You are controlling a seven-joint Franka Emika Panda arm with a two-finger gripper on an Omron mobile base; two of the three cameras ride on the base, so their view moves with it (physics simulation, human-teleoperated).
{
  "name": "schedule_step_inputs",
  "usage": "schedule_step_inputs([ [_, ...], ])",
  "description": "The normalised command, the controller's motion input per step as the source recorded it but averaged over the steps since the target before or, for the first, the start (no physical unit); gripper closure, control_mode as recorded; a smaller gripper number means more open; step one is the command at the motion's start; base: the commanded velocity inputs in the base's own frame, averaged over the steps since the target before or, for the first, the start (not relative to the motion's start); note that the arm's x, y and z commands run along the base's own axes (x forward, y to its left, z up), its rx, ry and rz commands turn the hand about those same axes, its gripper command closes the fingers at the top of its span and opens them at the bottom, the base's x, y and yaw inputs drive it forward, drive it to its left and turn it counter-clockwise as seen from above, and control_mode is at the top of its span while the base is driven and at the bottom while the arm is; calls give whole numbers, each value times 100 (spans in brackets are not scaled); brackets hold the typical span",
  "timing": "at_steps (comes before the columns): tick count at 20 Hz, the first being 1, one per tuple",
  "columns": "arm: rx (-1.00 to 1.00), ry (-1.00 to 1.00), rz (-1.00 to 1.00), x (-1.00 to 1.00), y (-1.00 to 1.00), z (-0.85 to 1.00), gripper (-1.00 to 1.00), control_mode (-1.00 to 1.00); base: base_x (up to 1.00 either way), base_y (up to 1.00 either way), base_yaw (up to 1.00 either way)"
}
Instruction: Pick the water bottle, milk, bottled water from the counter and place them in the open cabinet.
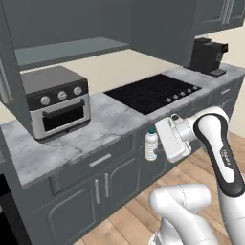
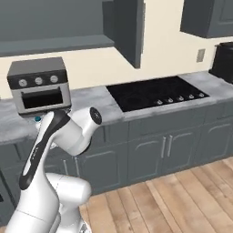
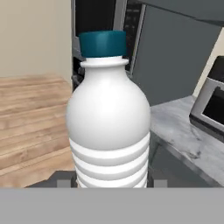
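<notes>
bottled water [image 1: 151,146] upright between end effector [image 1: 158,146] fingers, pinched | arm bent, reaching sideways beside counter [image 1: 110,119] edge

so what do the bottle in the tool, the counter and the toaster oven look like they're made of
The bottle looks like whitish plastic with a smooth, slightly glossy skin: moulded ribs ring its lower half, and its cap is teal. The counter looks like polished marble, grey-white with darker veins. The toaster oven looks like brushed grey metal with a dark glass door, though the rendering leaves that open.
</notes>
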Motion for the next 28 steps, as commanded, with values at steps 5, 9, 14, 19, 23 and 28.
schedule_step_inputs([
  [5, 0, 0, 0, 0, 0, 0, 100, 100, 53, -10, 47],
  [9, 0, 0, 0, 0, 0, 0, 100, 100, 59, -26, 43],
  [14, 0, 0, 0, 0, 0, 0, 100, 100, 59, -34, 37],
  [19, 0, 0, 0, 0, 0, 0, 100, 100, 57, -39, 25],
  [23, 0, 0, 0, 0, 0, 0, 100, 100, 60, -29, 21],
  [28, 0, 0, 0, 0, 0, 0, 100, 100, 63, -11, 19],
])
